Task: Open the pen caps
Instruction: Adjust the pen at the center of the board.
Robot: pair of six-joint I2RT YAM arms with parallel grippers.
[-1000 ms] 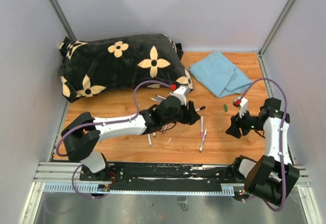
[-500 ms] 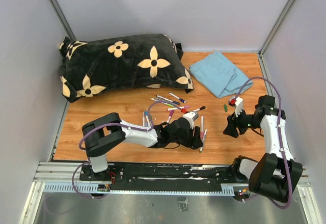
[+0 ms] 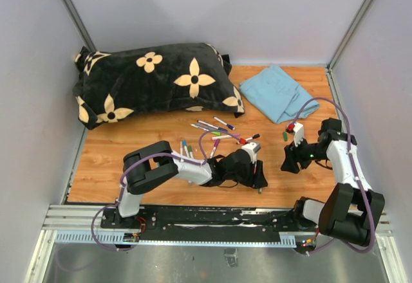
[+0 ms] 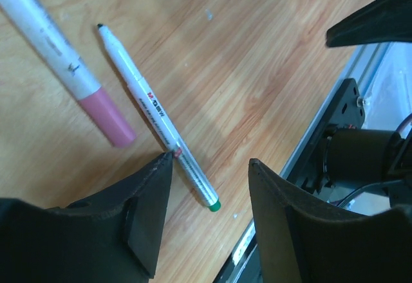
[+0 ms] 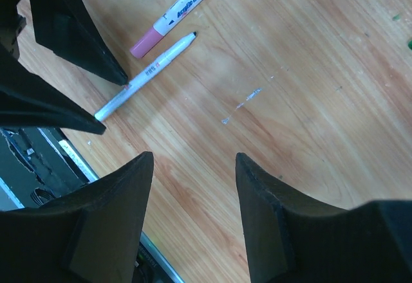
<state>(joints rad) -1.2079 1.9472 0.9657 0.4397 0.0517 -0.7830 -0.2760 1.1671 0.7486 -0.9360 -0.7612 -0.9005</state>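
A pillow (image 3: 151, 83) is laid across the back left of the table (image 3: 122, 157), a cloth (image 3: 280, 93) is spread at its back right, pens (image 3: 209, 127) are scattered in the middle before the pillow, and a loose cap (image 3: 284, 136) is left before the cloth, right of the pens.

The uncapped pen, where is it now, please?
In the left wrist view, the uncapped pen lies partly between the left hand's fingers, beside the pink-capped pen.

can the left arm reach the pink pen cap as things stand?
Probably yes. The left gripper hangs open low over the table, and the pink cap lies uncovered just beside its fingers. Only the uncapped pen lies nearer, running in between the jaws, apart from the cap.
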